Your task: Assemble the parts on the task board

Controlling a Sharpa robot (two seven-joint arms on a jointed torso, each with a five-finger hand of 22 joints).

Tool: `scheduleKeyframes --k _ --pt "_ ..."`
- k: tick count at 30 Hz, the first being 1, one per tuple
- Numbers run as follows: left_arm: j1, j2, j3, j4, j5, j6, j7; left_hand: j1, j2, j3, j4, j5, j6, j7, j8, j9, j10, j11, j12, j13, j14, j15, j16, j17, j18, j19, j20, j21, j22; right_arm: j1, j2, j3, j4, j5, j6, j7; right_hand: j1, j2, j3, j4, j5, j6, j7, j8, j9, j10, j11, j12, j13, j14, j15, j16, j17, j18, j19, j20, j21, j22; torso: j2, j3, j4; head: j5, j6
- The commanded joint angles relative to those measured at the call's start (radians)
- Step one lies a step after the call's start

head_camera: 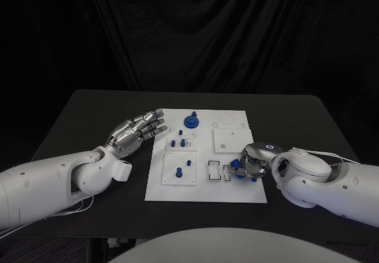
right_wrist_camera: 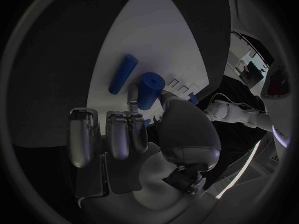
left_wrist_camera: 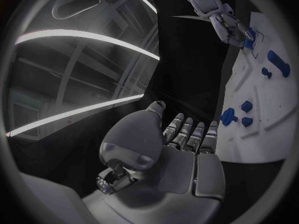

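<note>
Black table (head_camera: 95, 115) carries the white task board (head_camera: 237, 192) at its middle, and we reach over it with both arms. Our left hand (head_camera: 136, 131) hovers at the board's left edge near its far end, fingers stretched out and slightly apart, holding nothing; the left wrist view shows the same flat hand (left_wrist_camera: 177, 157) with the board (left_wrist_camera: 261, 129) just beyond its fingertips. Our right hand (head_camera: 251, 163) sits low over the board's near right corner, fingers curled down; in the right wrist view its thumb and a finger pinch a short blue cylinder (right_wrist_camera: 149, 89) over the board. A longer blue rod (right_wrist_camera: 122, 73) lies flat on the white surface just beside it. Smaller blue parts (head_camera: 190, 119) stand in the board's far and left sections
</note>
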State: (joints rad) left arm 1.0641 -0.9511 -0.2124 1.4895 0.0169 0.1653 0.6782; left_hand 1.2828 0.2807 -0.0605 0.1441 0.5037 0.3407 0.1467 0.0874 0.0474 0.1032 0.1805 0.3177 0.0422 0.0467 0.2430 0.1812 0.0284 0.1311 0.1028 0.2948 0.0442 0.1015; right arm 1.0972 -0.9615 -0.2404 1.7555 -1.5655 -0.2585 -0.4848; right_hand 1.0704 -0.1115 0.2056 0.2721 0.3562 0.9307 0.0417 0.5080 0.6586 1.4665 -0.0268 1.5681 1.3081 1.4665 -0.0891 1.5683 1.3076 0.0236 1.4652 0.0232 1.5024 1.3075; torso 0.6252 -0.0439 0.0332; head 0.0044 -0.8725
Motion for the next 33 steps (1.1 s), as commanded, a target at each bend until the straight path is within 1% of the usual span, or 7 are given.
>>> scheduleKeyframes --k 1,3,10,14,16,25,33 --pt "-0.003 0.0 0.001 0.001 0.001 0.018 0.011 0.012 -0.001 0.006 0.0 0.004 0.01 0.024 0.006 0.001 0.005 -0.003 0.006 0.002 0.004 -0.001 0.003 0.001 -0.012 0.006 -0.002 0.001 -0.002 -0.012 0.0 -0.007 -0.011 0.012 0.032 -0.056 0.049 0.001 0.015 -0.017 0.061 -0.01 -0.001 -0.009 0.0 0.104 -0.001 0.003 0.263 0.104 0.001 0.002 0.263 -0.002 0.07 -0.001 -0.005 0.235 0.0 0.0 -0.001 0.0 0.0" --pt "-0.004 -0.001 0.001 0.001 0.001 0.019 0.011 0.012 -0.001 0.006 0.0 0.004 0.01 0.024 0.006 0.001 0.005 -0.003 0.006 0.002 0.004 -0.001 0.003 0.001 -0.012 0.006 -0.002 0.001 -0.002 -0.012 0.001 -0.007 -0.011 0.025 0.023 -0.053 0.07 0.002 0.026 -0.029 0.098 -0.01 -0.003 -0.011 0.002 0.104 -0.002 0.003 0.263 0.104 0.0 0.002 0.263 -0.002 0.07 -0.001 -0.005 0.235 0.001 0.0004 -0.0004 0.0 0.0" --pt "-0.006 -0.002 0.001 0.001 0.001 0.02 0.012 0.011 -0.002 0.006 0.0 0.004 0.013 0.026 0.007 0.002 0.006 -0.003 0.008 0.002 0.004 -0.001 0.003 0.001 -0.012 0.007 -0.002 0.001 -0.002 -0.012 -0.004 -0.007 -0.006 0.112 -0.045 -0.016 0.136 -0.007 0.089 -0.094 0.338 -0.001 -0.014 0.007 0.029 0.104 -0.012 0.003 0.263 0.104 -0.009 0.002 0.263 -0.004 0.072 -0.008 0.0 0.237 0.0 0.0003 0.0 0.003 0.0" --pt "-0.007 -0.003 0.001 0.001 0.001 0.02 0.012 0.011 -0.002 0.006 0.0 0.004 0.014 0.027 0.008 0.002 0.006 -0.003 0.009 0.002 0.005 -0.001 0.004 0.001 -0.012 0.007 -0.002 0.001 -0.002 -0.012 -0.011 -0.006 0.003 0.186 -0.108 0.021 0.14 -0.024 0.126 -0.133 0.478 -0.003 -0.022 0.045 0.077 0.104 -0.02 0.003 0.263 0.104 -0.015 0.002 0.263 -0.005 0.074 -0.015 0.005 0.239 0.0 -0.0007 -0.0001 0.006 0.0" --pt "-0.008 -0.004 0.001 0.002 0.001 0.02 0.012 0.011 -0.002 0.006 0.0 0.003 0.016 0.027 0.008 0.002 0.006 -0.003 0.01 0.002 0.005 -0.001 0.004 0.001 -0.012 0.007 -0.002 0.001 -0.002 -0.012 -0.018 -0.005 0.012 0.233 -0.15 0.044 0.131 -0.029 0.143 -0.151 0.51 -0.013 -0.026 0.07 0.111 0.104 -0.024 0.003 0.263 0.104 -0.018 0.002 0.263 -0.005 0.075 -0.018 0.006 0.239 0.0 -0.0005 -0.001 0.007 0.0" --pt "-0.01 -0.006 0.001 0.002 0.001 0.019 0.011 0.011 -0.002 0.006 0.0 0.003 0.016 0.027 0.008 0.002 0.006 -0.003 0.01 0.002 0.005 -0.001 0.004 0.001 -0.012 0.007 -0.002 0.001 -0.002 -0.005 -0.054 0.009 0.076 0.399 -0.27 0.109 0.088 -0.024 0.159 -0.154 0.458 -0.029 -0.031 0.094 0.156 0.104 -0.029 0.003 0.263 0.104 -0.022 0.002 0.263 -0.005 0.075 -0.022 0.007 0.239 0.001 -0.0002 -0.0006 0.006 0.0" --pt "-0.01 -0.004 0.001 0.002 0.001 0.017 0.011 0.01 -0.002 0.007 0.001 0.003 0.017 0.027 0.009 0.002 0.008 -0.002 0.012 0.003 0.005 -0.002 0.005 0.002 -0.011 0.009 -0.002 0.002 -0.001 0.011 -0.056 0.012 0.102 0.442 -0.232 0.093 0.028 -0.022 0.154 -0.124 0.4 -0.03 -0.029 0.088 0.167 0.104 -0.027 0.003 0.263 0.104 -0.021 0.002 0.263 -0.004 0.072 -0.021 0.003 0.237 0.001 -0.001 0.0007 0.002 0.0"
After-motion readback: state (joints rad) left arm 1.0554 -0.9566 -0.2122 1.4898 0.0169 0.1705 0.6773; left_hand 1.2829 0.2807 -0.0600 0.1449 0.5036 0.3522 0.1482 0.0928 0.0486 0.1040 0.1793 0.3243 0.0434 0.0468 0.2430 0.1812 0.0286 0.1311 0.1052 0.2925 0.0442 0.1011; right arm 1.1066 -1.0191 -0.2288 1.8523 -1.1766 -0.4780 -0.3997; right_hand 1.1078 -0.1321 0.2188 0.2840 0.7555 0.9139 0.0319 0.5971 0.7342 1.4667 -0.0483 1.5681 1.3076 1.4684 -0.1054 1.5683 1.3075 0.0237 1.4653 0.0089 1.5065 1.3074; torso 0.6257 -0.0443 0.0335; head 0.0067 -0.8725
